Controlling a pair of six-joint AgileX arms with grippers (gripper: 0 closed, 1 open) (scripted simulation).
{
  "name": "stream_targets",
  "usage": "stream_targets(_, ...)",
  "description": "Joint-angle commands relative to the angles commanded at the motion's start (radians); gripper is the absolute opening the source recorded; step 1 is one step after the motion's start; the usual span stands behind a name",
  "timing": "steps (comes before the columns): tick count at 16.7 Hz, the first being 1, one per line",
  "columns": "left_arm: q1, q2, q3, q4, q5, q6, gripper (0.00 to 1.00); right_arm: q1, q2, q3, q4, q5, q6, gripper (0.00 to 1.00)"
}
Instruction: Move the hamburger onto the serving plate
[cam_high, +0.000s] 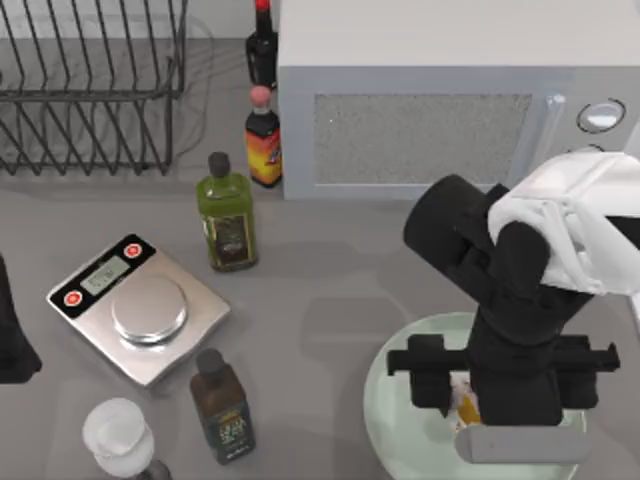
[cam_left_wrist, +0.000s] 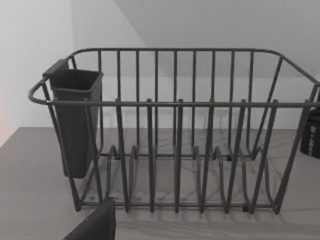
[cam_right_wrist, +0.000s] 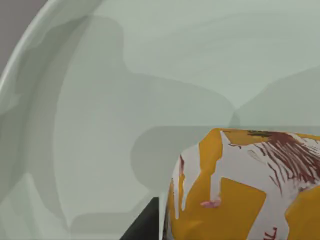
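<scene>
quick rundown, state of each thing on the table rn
hamburger: over the plate, at the right end effector
serving plate: flat on the table, under the right arm
olive oil bottle: upright, capped
kitchen scale: nothing on its disc
dish rack: no dishes

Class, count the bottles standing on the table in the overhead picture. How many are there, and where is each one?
4. A dark bottle and a red-labelled bottle stand by the microwave's left side; a green oil bottle behind the scale; a dark bottle before it. The right arm may hide others.

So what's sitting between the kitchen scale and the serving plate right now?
In the top view, a dark bottle stands just right of the kitchen scale; from there to the serving plate, only bare table.
</scene>
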Motion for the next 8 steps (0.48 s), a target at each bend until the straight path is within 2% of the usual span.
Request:
stream_targets(2, 0.0, 0.0, 0.0, 0.0, 0.0, 0.0, 1.0, 0.0, 0.0, 0.0, 0.0, 0.0, 0.0, 0.98)
stream_targets(8, 0.0, 0.0, 0.0, 0.0, 0.0, 0.0, 1.0, 0.0, 0.0, 0.0, 0.0, 0.0, 0.0, 1.0)
